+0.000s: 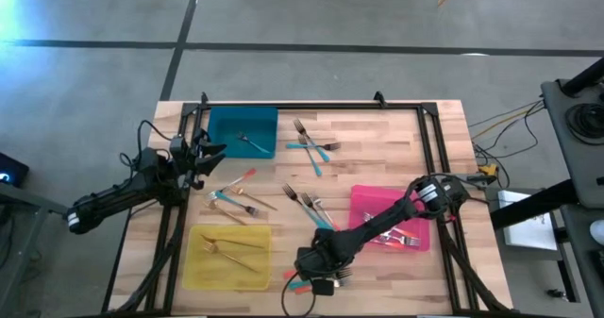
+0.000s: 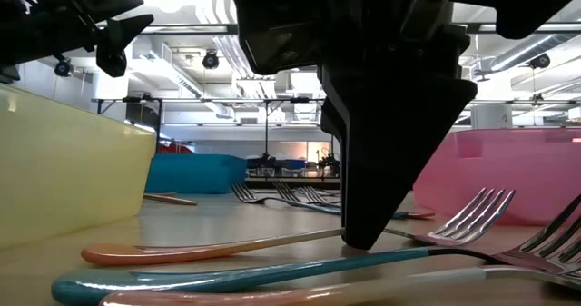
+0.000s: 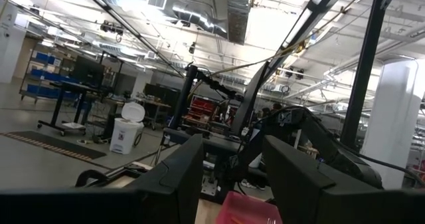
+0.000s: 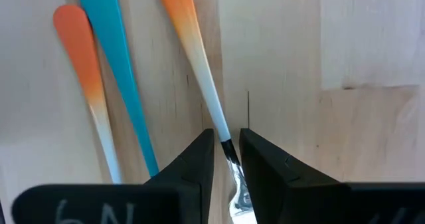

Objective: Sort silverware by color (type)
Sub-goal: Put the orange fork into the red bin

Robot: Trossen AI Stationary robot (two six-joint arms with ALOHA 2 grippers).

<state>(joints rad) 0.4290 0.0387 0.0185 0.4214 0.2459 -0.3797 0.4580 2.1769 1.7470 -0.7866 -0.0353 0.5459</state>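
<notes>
My right gripper [image 4: 227, 154] points straight down near the table's near edge [image 1: 321, 273], narrowly open. Its fingers stand on either side of the thin neck [image 4: 223, 136] of a coral-handled fork [image 4: 189, 38], with slim gaps showing on both sides. That fork [image 2: 227, 247] lies flat on the wood beside a teal-handled fork [image 4: 123, 78] and another coral one [image 4: 83, 64]. In the low view the fingertips [image 2: 361, 241] reach down to table level. My left gripper [image 1: 206, 154] hangs open in the air beside the teal tray [image 1: 222, 120].
The yellow tray [image 1: 203, 271] holds gold forks [image 1: 226, 244], and the pink tray [image 1: 363, 200] holds forks [image 1: 398, 236]. One fork [image 1: 253, 144] lies in the teal tray. Loose forks lie mid-table [image 1: 236, 201], [image 1: 307, 205] and at the far side [image 1: 313, 150].
</notes>
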